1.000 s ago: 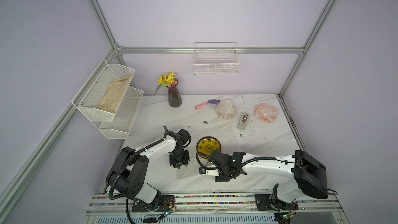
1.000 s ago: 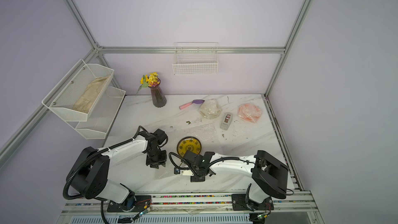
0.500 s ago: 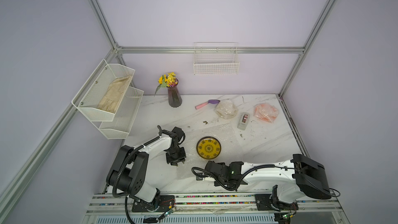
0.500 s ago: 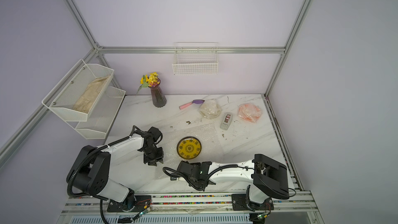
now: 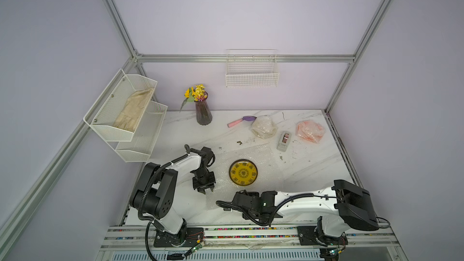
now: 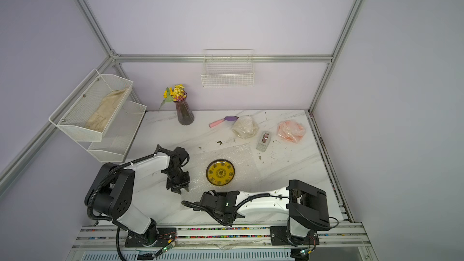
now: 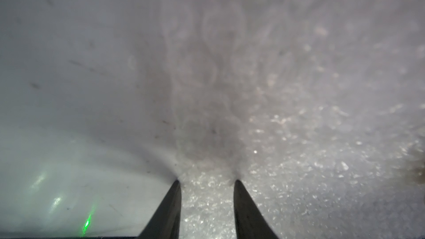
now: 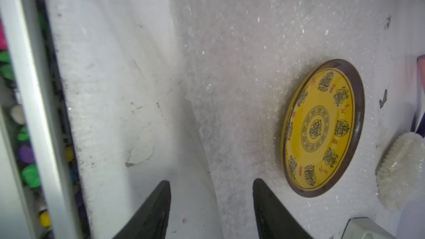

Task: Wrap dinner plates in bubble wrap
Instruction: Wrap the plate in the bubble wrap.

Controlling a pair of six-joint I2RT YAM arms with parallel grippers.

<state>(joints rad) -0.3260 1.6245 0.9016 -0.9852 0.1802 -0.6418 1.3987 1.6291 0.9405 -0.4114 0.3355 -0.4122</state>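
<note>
- Left gripper (image 7: 207, 181): fingers apart, tips at the left edge of the bubble wrap (image 7: 299, 157). View is blurred, so contact is uncertain.
- Right gripper (image 8: 211, 181): fingers wide apart over the sheet's near edge, holding nothing.
- Yellow plate (image 5: 243, 172): glossy with a dark rim, lying bare mid-sheet. The sheet is flat, bumpy and translucent.
- Far right: whitish bundle (image 5: 263, 126) and orange bundle (image 5: 309, 131), both crinkled. Judged two plates wrapped, one left.

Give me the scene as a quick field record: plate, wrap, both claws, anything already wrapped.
plate: yellow patterned plate, face up on the bubble wrap sheet, uncovered
left claw: open, tips on the sheet's edge
right claw: open, empty, by the sheet's near corner
wrapped: whitish bundle and orange bundle, far side of table
between them: grey tape dispenser
</note>
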